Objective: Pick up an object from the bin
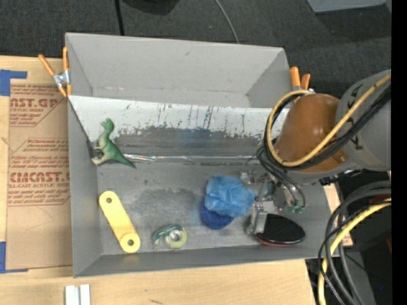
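Blue crumpled wad (226, 199) lies in the right half of the bin (172, 68). The arm (305, 135) bends down from the right, its gripper (257, 213) low between that wad and a black oval object (280, 230); open or closed, I cannot tell.

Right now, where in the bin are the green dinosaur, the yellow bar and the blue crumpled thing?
green dinosaur (110, 149), camera view, on its body.
yellow bar (119, 222), camera view, at its middle.
blue crumpled thing (227, 197), camera view, on its upper folds.
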### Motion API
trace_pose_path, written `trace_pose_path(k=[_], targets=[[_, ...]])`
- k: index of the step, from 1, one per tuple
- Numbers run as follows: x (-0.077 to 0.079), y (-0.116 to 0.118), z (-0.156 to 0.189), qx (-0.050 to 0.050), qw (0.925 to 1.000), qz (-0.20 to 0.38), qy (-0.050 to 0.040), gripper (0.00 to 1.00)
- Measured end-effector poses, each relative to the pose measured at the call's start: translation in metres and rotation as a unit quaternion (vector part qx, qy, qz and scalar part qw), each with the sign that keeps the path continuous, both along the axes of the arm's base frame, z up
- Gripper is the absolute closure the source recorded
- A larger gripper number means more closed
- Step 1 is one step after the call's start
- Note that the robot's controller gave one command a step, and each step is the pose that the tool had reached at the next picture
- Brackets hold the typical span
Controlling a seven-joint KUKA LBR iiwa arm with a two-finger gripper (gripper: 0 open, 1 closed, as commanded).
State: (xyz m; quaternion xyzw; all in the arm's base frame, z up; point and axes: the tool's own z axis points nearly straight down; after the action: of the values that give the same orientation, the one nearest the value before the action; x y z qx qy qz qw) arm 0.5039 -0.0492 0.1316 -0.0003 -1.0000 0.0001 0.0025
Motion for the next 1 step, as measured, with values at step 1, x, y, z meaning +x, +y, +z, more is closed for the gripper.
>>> trace_pose_path(k=[1], targets=[[0.0017,0.0001,0.0038,0.0,1.0,0.0,-0.0032,0.0]])
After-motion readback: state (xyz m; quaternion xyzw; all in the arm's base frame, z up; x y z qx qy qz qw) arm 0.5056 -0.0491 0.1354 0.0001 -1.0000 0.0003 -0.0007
